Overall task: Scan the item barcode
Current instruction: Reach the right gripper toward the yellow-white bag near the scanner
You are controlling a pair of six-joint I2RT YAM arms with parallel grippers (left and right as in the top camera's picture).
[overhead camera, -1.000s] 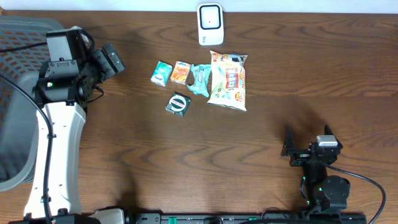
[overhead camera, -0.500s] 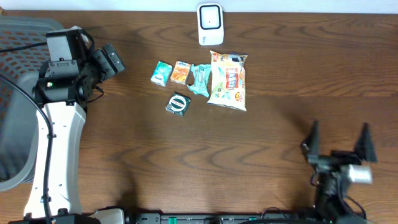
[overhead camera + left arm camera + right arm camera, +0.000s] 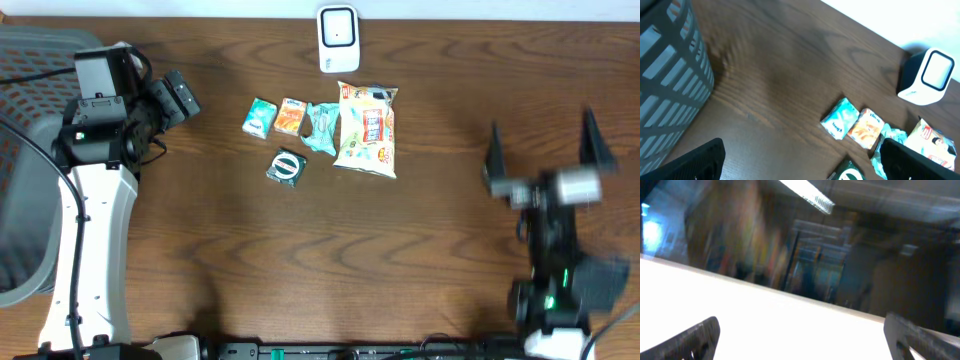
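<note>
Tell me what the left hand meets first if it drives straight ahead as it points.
The left hand would likely land on bare table, short of the teal packet; depth is unclear.

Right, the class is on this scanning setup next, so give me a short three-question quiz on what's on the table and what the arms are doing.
1. True or false: the right gripper is shut on a packet.
2. Which lies nearest the white scanner? A the big snack bag; B the round green item; C the teal packet.
3. How many items lie grouped on the table near the scanner?
Key: 1 false, it is open and empty; 2 A; 3 five.
</note>
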